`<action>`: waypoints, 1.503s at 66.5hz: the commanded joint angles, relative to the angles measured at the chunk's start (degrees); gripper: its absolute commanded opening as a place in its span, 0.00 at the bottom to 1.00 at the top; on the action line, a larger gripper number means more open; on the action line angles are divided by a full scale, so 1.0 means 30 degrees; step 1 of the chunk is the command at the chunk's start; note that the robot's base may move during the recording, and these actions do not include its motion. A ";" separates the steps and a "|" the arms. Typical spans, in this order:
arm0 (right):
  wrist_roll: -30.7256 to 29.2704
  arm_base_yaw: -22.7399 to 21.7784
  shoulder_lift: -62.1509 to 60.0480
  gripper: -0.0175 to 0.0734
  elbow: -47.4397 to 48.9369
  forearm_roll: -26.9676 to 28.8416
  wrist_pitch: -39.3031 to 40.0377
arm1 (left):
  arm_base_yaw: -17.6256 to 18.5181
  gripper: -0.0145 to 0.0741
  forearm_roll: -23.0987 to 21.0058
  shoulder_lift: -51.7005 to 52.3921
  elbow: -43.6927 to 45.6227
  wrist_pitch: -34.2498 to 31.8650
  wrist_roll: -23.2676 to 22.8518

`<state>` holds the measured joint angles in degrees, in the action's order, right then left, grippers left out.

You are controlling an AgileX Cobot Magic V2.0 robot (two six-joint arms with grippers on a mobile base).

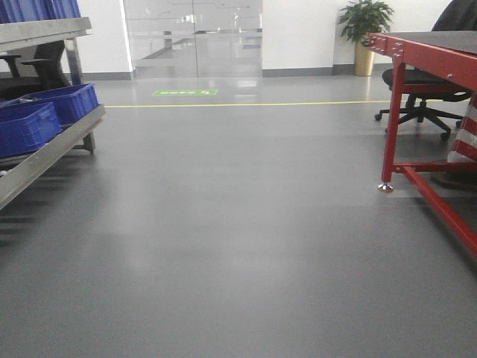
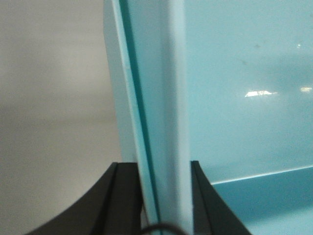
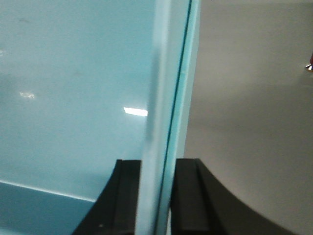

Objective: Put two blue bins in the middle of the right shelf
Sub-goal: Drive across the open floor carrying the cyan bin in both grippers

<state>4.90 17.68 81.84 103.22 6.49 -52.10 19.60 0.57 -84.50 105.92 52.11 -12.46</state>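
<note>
A blue bin fills both wrist views, looking pale teal there. My left gripper [image 2: 166,169] is shut on the bin's [image 2: 234,98] left wall, one black finger on each side of the rim. On the opposite wall of the bin [image 3: 73,88], my right gripper [image 3: 159,166] is shut the same way. Grey floor shows beyond both walls. The front view shows neither the held bin nor the grippers. Two more blue bins [image 1: 26,123] [image 1: 71,101] stand on a metal shelf [image 1: 52,149] at the left. I cannot tell whether the red-framed stand [image 1: 432,45] at the right is the right shelf.
Open grey floor [image 1: 238,224] stretches ahead to a yellow line [image 1: 246,104] and glass doors [image 1: 194,37]. An office chair [image 1: 421,93] sits under the red stand, whose leg [image 1: 389,142] reaches the floor. A potted plant [image 1: 364,30] stands at the back wall.
</note>
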 commanded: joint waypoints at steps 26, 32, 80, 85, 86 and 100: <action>-0.0364 0.0032 -0.0297 0.02 0.0264 0.0382 0.1544 | 0.0028 0.04 -0.0461 0.0463 0.0284 -0.1861 0.0119; -0.0364 0.0032 -0.0297 0.02 0.0264 0.0382 0.1544 | 0.0028 0.04 -0.0461 0.0463 0.0284 -0.1861 0.0119; -0.0364 0.0032 -0.0295 0.02 0.0264 0.0382 0.1650 | 0.0028 0.04 -0.0461 0.0463 0.0284 -0.1861 0.0119; -0.0364 0.0032 -0.0295 0.02 0.0264 0.0382 0.1689 | 0.0028 0.04 -0.0461 0.0463 0.0284 -0.1861 0.0119; -0.0364 0.0032 -0.0295 0.02 0.0264 0.0382 0.1689 | 0.0028 0.04 -0.0461 0.0463 0.0284 -0.1861 0.0119; -0.0364 0.0032 -0.0295 0.02 0.0264 0.0382 0.1689 | 0.0028 0.04 -0.0461 0.0463 0.0284 -0.1861 0.0119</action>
<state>4.90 17.68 81.84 103.22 6.49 -52.10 19.60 0.57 -84.50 105.92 51.98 -12.36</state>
